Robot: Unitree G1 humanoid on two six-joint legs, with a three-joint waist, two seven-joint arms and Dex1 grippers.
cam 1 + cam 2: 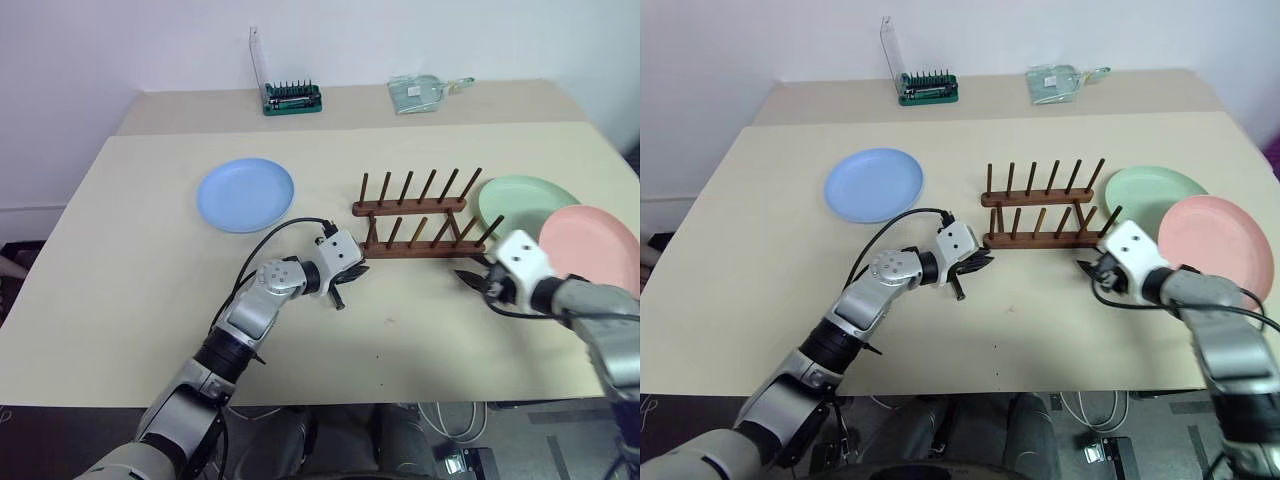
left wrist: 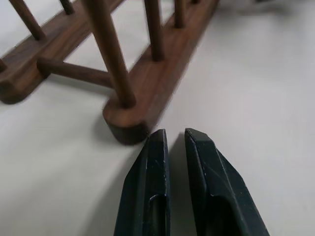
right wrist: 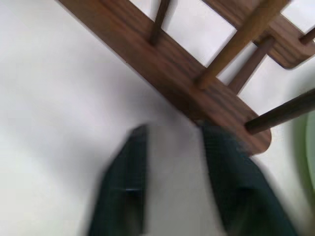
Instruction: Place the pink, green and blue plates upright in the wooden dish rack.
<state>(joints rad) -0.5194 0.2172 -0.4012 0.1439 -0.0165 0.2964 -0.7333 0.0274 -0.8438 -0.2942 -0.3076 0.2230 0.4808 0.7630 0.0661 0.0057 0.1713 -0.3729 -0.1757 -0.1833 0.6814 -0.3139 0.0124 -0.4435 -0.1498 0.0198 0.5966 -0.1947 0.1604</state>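
Observation:
The wooden dish rack (image 1: 412, 207) stands empty mid-table, its pegs upright. To its left the blue plate (image 1: 245, 194) lies flat. The green plate (image 1: 525, 200) lies flat to the rack's right, and the pink plate (image 1: 590, 245) overlaps its near edge. My left gripper (image 1: 352, 276) sits low at the left end of the rack's near rail (image 2: 142, 93). Its fingers (image 2: 152, 162) are shut with nothing between them. My right gripper (image 1: 470, 278) hovers at the right end of the near rail (image 3: 162, 69), open and empty, just left of the pink plate.
A green screwdriver-bit holder (image 1: 292, 98) and a clear plastic item (image 1: 420, 92) sit on the far table section by the wall. The table's front edge (image 1: 400, 400) runs just below both arms. Bare tabletop lies in front of the rack.

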